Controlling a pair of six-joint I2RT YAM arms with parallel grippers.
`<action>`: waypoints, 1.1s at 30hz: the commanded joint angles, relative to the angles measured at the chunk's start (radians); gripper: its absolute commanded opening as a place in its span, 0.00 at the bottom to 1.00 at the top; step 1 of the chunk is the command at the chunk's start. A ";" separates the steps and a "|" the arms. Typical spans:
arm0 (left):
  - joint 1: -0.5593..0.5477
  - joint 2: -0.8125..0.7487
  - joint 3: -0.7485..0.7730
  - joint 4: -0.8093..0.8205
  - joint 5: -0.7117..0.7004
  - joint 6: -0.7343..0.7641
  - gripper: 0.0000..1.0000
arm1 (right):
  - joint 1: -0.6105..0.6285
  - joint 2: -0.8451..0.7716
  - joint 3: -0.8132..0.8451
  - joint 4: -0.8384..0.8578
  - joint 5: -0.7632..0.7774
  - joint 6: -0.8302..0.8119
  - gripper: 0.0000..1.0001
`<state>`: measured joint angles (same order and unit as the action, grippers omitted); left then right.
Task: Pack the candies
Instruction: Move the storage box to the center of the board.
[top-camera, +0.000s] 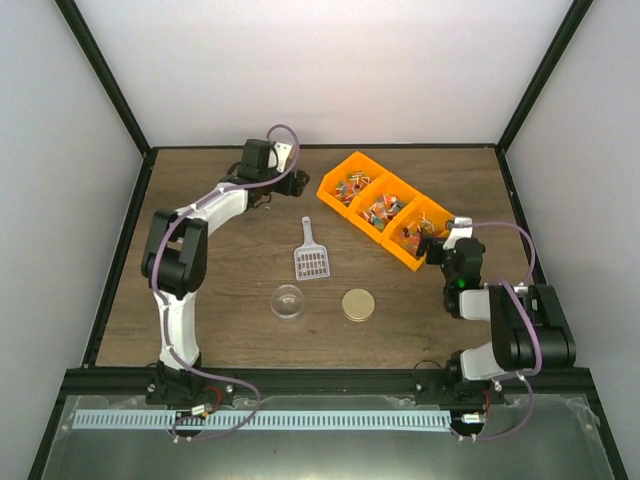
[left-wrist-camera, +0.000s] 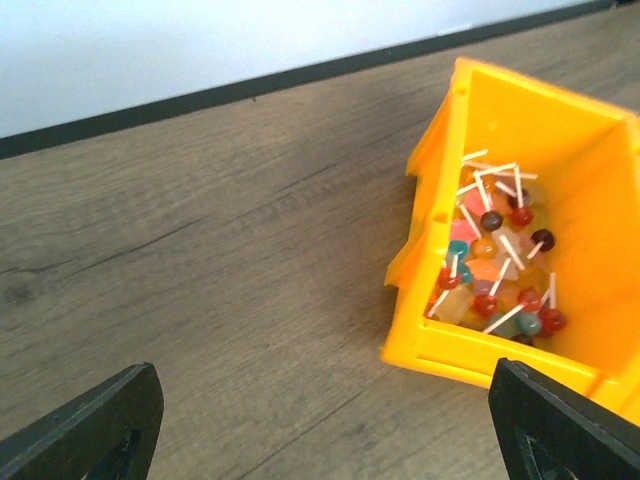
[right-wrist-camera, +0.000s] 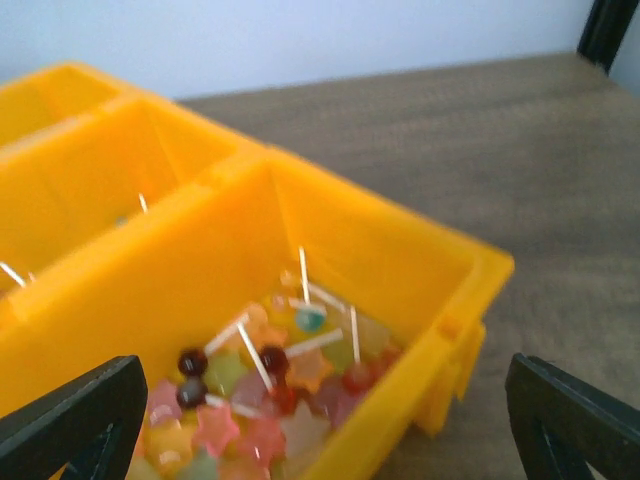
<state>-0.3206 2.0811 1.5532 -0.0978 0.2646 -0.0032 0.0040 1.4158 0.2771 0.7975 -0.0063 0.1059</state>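
Candies (top-camera: 383, 210): heaped in three orange bins (top-camera: 352, 185) set in a slanting row near the far right corner of the table (top-camera: 220, 250).
Left gripper (left-wrist-camera: 322, 400): released, fingers spread wide with only bare wood between them, close to the far edge beside the bin at the far end of the row.
Right gripper (right-wrist-camera: 322, 400): released, fingers wide apart above the bin nearest the right edge, touching nothing.
Top view only: a white scoop (top-camera: 311, 255) lying flat mid-table, with a clear bowl (top-camera: 288, 301) and a gold lid (top-camera: 358, 305) side by side nearer the front edge, all well apart from the bins.
Wrist views only: thin white sticks (left-wrist-camera: 500, 170) on round sweets. The right wrist view adds star-shaped pieces, somewhat blurred.
From above: the sweets read only as coloured flecks.
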 joint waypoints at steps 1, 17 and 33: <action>0.006 -0.120 -0.080 0.087 -0.013 -0.075 0.92 | -0.007 0.080 -0.032 0.414 -0.041 -0.045 1.00; 0.009 -0.197 -0.143 0.065 -0.070 -0.084 0.99 | -0.012 0.121 -0.042 0.462 -0.111 -0.074 1.00; 0.160 -0.342 -0.244 -0.023 -0.002 -0.060 0.72 | -0.011 0.120 -0.041 0.461 -0.111 -0.073 1.00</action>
<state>-0.1730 1.7916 1.3685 -0.1150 0.1490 -0.0967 0.0013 1.5356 0.2272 1.2209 -0.1150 0.0559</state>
